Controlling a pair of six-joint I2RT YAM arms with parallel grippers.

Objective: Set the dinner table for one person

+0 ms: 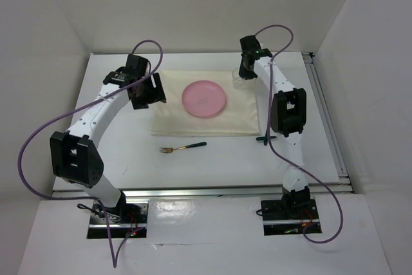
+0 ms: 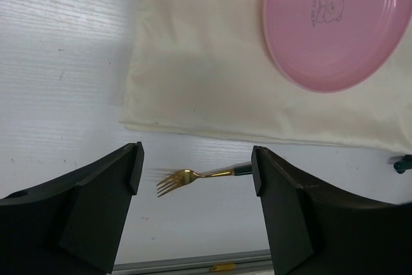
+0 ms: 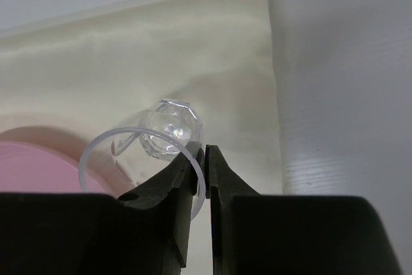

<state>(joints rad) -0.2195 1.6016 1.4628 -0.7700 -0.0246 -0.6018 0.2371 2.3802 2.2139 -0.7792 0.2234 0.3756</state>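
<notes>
White dinner table [image 1: 212, 159] fills mid-frame, cream mat [image 1: 174, 120] on it carrying pink plate [image 1: 204, 98], gold fork [image 1: 182, 148] just below mat, left gripper [image 2: 196, 167] jaws spread by mat's left edge, right gripper [image 3: 206, 159] pinching clear glass [image 3: 168, 130] rim at mat's upper right.

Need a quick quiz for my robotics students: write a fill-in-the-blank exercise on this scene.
1. The plate on the cream mat is ____ in colour.
2. The fork lies on the bare table, tines toward the robot's ____ side.
3. The right fingers pinch the clear glass by its ____.
4. The left fingers stand ____, holding nothing.
Missing words: pink; left; rim; open.
</notes>
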